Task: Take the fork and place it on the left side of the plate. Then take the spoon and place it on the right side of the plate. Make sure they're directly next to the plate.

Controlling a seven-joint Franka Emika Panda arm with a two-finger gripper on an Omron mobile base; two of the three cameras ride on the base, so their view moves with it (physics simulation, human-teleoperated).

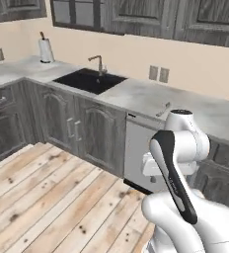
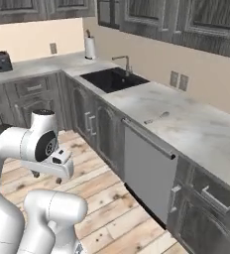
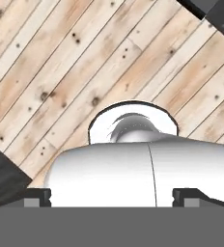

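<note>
Hanging folded over the wooden floor at lower left, the gripper (image 2: 47,176) is standing spread and empty, while the spoon (image 2: 155,117) is lying up right of centre on the counter (image 2: 196,131), handle running diagonally

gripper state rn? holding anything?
Gripper: open, fingers spread wide, nothing between them; it points down at the wood floor.
</note>
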